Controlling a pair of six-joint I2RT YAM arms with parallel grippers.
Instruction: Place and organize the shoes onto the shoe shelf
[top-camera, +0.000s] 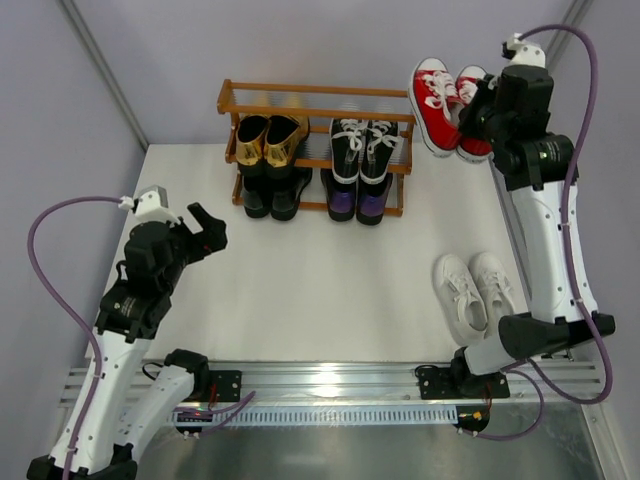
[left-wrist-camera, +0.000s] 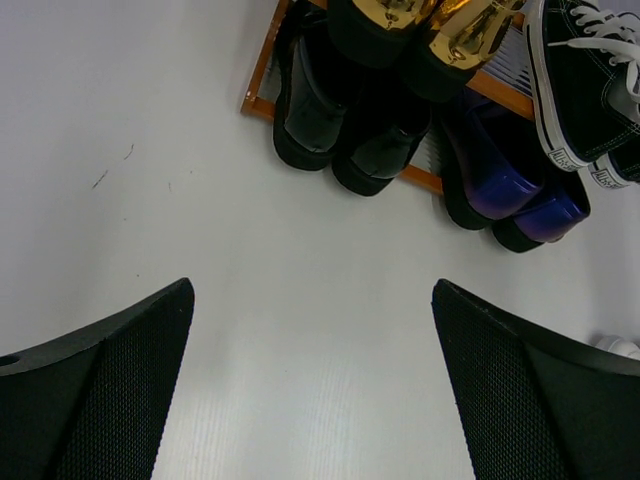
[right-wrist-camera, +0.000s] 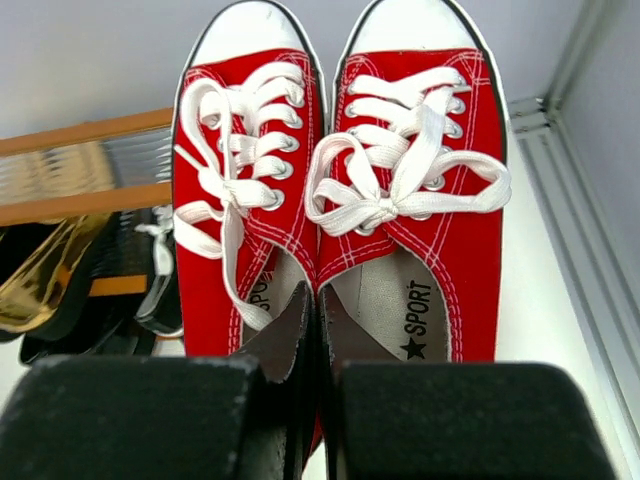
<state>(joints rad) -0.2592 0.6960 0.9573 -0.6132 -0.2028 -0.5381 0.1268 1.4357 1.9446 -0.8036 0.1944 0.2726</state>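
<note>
At the far right of the desk (top-camera: 320, 300), we see the red sneakers (top-camera: 438, 100) beside the shoe shelf (top-camera: 300, 92), at the right hand (top-camera: 478, 108). From the left wrist, we see the left hand (left-wrist-camera: 312, 300) spread wide above the desk. From the right wrist, we see the right hand's fingers (right-wrist-camera: 470, 420) pinching the sneakers' adjoining inner walls.

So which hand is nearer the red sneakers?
Right. The right hand is shut on the red sneakers at their inner collars; the left hand hangs open over the table, front-left of the shoe shelf.
</note>
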